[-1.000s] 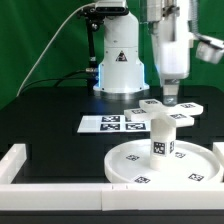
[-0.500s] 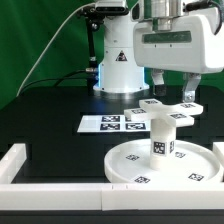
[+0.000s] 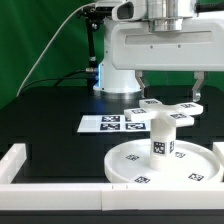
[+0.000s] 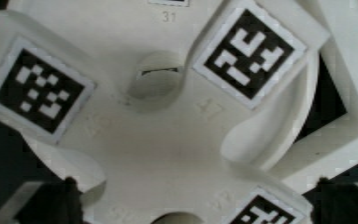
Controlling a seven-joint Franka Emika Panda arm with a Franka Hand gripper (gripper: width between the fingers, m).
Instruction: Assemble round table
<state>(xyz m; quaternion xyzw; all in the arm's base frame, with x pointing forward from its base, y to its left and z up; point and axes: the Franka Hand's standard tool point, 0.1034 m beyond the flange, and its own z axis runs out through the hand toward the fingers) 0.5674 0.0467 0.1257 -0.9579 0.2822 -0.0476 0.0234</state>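
Note:
The round disc (image 3: 130, 165) lies at the front, on the exterior view's right. The short cylindrical leg (image 3: 161, 135) stands upright on its hub. The cross-shaped foot (image 3: 165, 108) sits on top of the leg, above the disc. My gripper (image 3: 168, 92) hangs over the foot, open wide, with one finger (image 3: 140, 86) on each side of it and above it. In the wrist view the foot (image 4: 158, 130) fills the picture, tags and centre showing. The dark fingertips (image 4: 48, 203) stand at its two edges, apart from it.
The marker board (image 3: 108, 124) lies left of the foot in the exterior view. White border rails (image 3: 20, 160) run along the table's front and left. The robot base (image 3: 120, 62) stands at the back.
The gripper has turned about its vertical axis, so its wide face now shows to the exterior camera with both fingers spread over the foot. The parts have not moved.

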